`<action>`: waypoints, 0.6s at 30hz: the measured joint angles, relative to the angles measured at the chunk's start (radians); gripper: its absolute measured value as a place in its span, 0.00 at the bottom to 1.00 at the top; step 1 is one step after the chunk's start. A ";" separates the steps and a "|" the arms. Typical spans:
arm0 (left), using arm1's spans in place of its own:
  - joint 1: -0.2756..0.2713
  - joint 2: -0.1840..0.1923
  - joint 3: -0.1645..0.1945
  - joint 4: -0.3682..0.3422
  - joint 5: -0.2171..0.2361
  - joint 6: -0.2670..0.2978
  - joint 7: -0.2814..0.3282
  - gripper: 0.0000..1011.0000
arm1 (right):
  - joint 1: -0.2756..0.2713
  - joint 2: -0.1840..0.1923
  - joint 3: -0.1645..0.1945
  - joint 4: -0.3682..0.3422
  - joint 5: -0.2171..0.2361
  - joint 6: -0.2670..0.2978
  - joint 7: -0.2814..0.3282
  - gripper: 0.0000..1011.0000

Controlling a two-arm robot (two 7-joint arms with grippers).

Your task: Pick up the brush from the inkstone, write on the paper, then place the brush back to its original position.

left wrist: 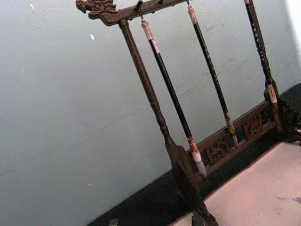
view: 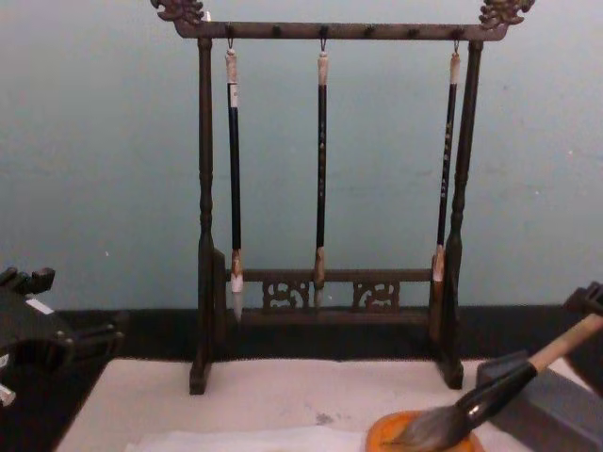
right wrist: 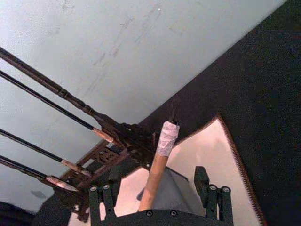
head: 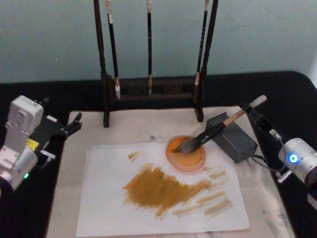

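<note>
Ochre strokes cover the paper [head: 114, 198] at lower centre, and the brush [head: 223, 125] lies right of centre, tuft in the orange dish [head: 190, 161] and handle propped on the grey inkstone [head: 237, 141]; I judge the step in hand to be the reach to grasp the brush. Right gripper [right wrist: 157, 188] is open and still moving, its fingers [right wrist: 102, 195] spread either side of the handle without touching it, so I would settle it around the handle and close on it. Left gripper [head: 74, 124] sits parked at the left edge, jaws parted.
</note>
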 joint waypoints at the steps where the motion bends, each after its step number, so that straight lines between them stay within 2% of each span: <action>1: 0.000 0.000 0.000 0.000 0.000 0.000 0.000 1.00 | 0.002 -0.003 -0.001 0.003 0.006 0.001 0.000 0.99; 9: 0.000 0.000 0.000 0.000 0.000 0.000 0.000 1.00 | 0.025 -0.022 -0.005 0.024 0.059 -0.001 -0.006 0.99; 18: 0.000 0.000 0.000 0.000 0.000 0.000 0.000 1.00 | 0.036 -0.027 -0.012 0.030 0.093 -0.014 -0.018 0.99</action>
